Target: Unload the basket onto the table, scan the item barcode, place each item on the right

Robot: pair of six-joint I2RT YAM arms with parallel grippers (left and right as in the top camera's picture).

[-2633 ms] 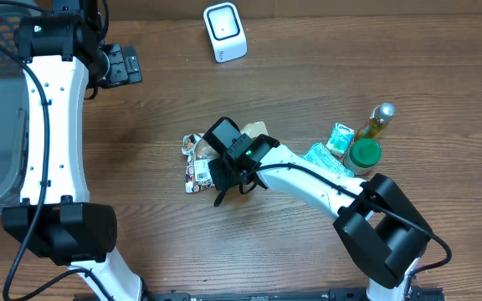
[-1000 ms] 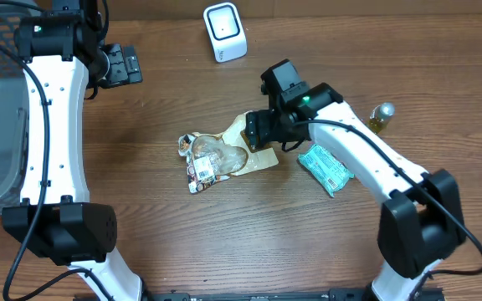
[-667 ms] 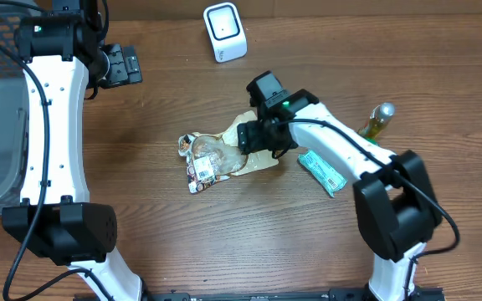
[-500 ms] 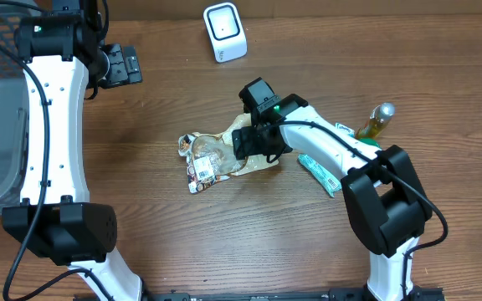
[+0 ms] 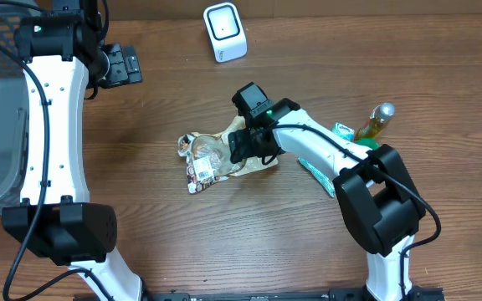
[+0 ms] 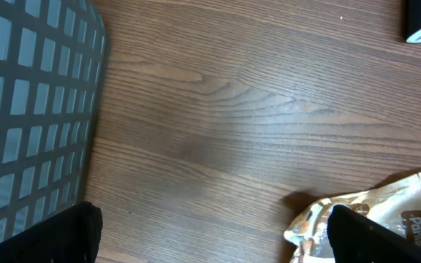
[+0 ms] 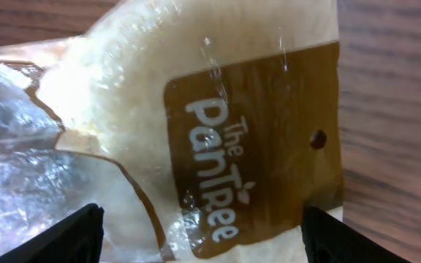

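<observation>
Overhead, the bread packet [image 5: 210, 157] lies on the tabletop [image 5: 308, 251] beneath the right pincer [image 5: 244, 149], jaws spread wide; only its wrist view reads the "PanTree" label [image 7: 248, 157] in full. Left pincer [image 6: 210, 235] gapes empty near the basket [image 6: 28, 109].

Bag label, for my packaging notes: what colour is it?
The label is brown with white lettering, shown best in the right wrist view.

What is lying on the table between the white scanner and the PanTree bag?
Nothing. In the overhead view, only bare wooden table runs from the white scanner down to the PanTree bag.
</observation>
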